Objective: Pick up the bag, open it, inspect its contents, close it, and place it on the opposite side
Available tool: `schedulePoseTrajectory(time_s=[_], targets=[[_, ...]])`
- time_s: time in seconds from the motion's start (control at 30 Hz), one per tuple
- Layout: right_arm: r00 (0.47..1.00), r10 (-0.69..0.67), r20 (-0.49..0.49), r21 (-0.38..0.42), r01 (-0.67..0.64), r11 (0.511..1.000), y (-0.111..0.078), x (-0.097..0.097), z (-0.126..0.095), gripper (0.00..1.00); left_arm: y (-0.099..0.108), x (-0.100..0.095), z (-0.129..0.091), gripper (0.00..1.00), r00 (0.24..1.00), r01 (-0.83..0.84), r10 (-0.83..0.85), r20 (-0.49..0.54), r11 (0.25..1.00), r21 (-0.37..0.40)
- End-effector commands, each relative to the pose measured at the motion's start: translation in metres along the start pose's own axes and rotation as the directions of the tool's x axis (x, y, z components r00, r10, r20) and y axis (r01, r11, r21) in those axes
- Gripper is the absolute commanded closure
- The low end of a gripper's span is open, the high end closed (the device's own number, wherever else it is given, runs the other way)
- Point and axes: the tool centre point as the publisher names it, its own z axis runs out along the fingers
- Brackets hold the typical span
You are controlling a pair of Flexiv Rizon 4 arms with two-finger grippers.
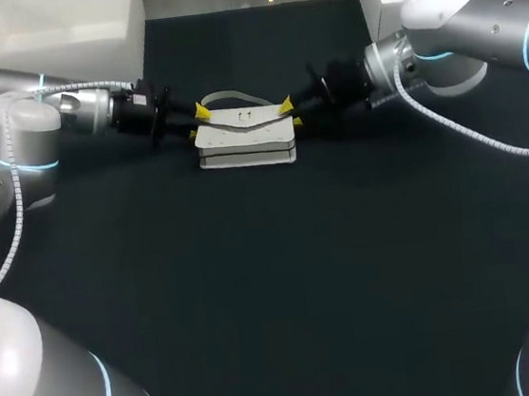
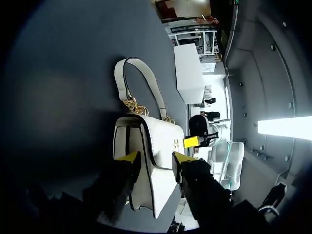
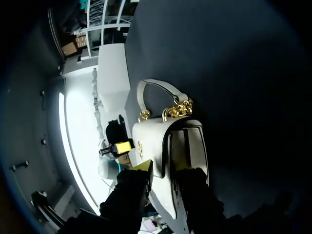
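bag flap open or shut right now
Shut. On the bag the flap lies flat against the front, with no gap showing the inside.

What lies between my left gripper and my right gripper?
The white bag: the head view shows the left gripper at one end and the right gripper at the other.

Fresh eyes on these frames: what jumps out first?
A white handbag with a gold chain sits at the far middle of the dark table. The left claw and right claw meet it from opposite ends.
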Motion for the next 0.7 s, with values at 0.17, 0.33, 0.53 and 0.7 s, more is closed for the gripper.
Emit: schedulePoseTrajectory(time_s=[0.17,0.33,0.53,0.7], targets=[[1.000,-0.015,0.018,-0.038,0.015,0.999,-0.016,0.007,-0.014,0.22,0.020,0.018,-0.026,0.00,0.998,-0.042,0.040,0.038,0.998,0.053],[0.999,-0.015,0.039,-0.042,0.017,0.999,-0.025,0.002,-0.017,0.52,0.025,0.020,-0.047,0.00,0.995,-0.059,0.052,0.083,0.994,0.090],[0.998,-0.008,0.058,-0.030,0.010,1.000,-0.032,-0.007,-0.014,0.61,0.024,0.013,-0.065,0.00,0.988,-0.053,0.033,0.152,0.990,0.128],[0.998,0.000,0.063,-0.021,0.001,1.000,-0.035,-0.013,-0.011,0.61,0.025,0.008,-0.078,0.00,0.983,-0.047,0.020,0.180,0.988,0.147]])
